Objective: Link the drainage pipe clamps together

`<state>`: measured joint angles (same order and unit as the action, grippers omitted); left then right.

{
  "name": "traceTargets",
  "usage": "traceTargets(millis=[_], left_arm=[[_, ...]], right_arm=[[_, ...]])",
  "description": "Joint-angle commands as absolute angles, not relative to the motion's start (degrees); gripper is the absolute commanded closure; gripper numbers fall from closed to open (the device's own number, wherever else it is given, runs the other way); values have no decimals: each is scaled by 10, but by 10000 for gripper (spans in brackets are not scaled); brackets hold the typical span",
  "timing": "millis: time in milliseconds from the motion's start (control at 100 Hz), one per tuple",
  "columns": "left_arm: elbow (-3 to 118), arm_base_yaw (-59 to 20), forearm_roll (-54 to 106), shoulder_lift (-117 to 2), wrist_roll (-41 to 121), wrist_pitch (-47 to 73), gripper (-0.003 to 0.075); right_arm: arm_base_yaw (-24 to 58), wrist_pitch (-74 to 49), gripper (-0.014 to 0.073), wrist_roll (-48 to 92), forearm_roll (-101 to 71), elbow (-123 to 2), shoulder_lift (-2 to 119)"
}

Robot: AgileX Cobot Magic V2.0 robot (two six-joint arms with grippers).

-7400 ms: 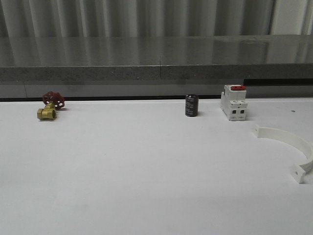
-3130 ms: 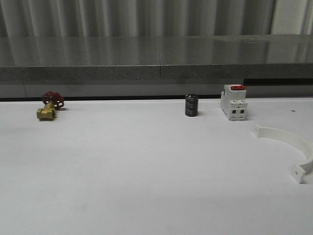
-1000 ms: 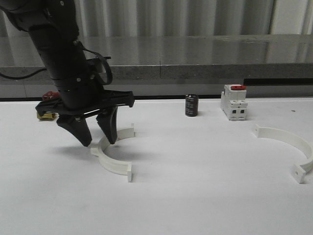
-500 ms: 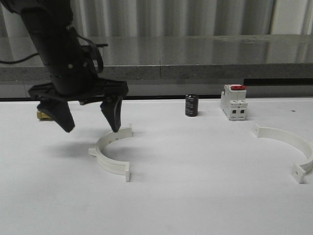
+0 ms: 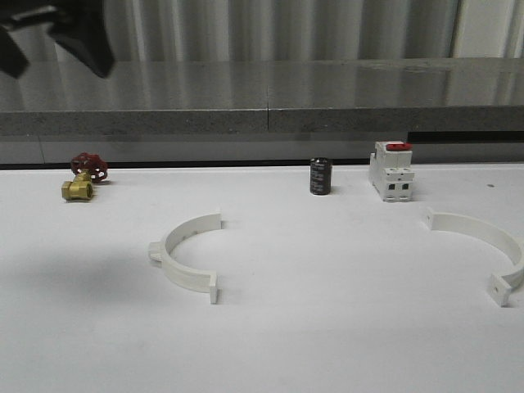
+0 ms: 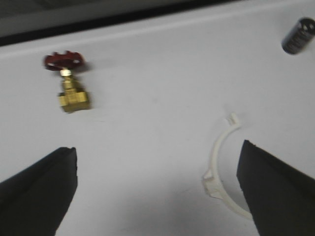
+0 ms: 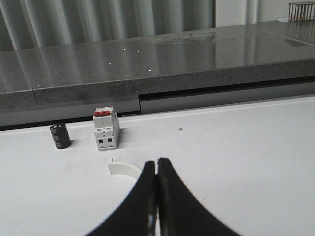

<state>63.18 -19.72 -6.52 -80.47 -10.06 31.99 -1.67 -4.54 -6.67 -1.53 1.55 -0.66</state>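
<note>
While the left gripper (image 5: 56, 41) hangs high above the white table (image 5: 327, 327) at the far left of the front view, its two dark fingers (image 6: 42, 184) spread wide with nothing between them, one drainage pipe clamp (image 5: 187, 255) lies flat on the tabletop left of centre, its open side facing right and the small tabs at its ends plain to see. From the left wrist camera that same white half-ring (image 6: 220, 169) sits on the table between the parted fingers, nearer to one of them, touching neither. A second clamp (image 5: 485, 247) rests well apart at the table's right edge, its arc curving out toward the frame's border, so the two halves are not joined. Along the back of the table stand a brass valve with a red handwheel (image 5: 83, 176) at left, a small black cylinder (image 5: 320, 176) near the middle, and a white breaker with a red switch (image 5: 390, 171) just beyond the right-hand clamp. Seen from its own wrist camera, the right gripper (image 7: 156, 169) has its black fingers pressed together, gripping nothing, with one end of the right-hand clamp (image 7: 124, 169) peeking out beside them and the breaker (image 7: 106, 129) and cylinder (image 7: 60, 135) farther off.
</note>
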Motion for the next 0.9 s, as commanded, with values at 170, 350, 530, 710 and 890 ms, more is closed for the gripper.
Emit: traceTargets(millis=[170,350,530,710,890], left_arm=[[520,-80,-71,-613,-77,247,82],[429,-60,-66,-491,-74,242,81],[350,-66,-64,-359,-72,237,82],[296,-66,-63,-254,-72,255,136],[266,-66,-41,-189,-72,263,428]], right_arm=[[-19,5,662,-65,-9,6,-17],[-19,5,662,-65,-9,6,-17],[-19,5,662,-65,-9,6,-17],[-19,5,662,-65,-9,6,-17],[-19,7,662,-65,-9,6,-17]])
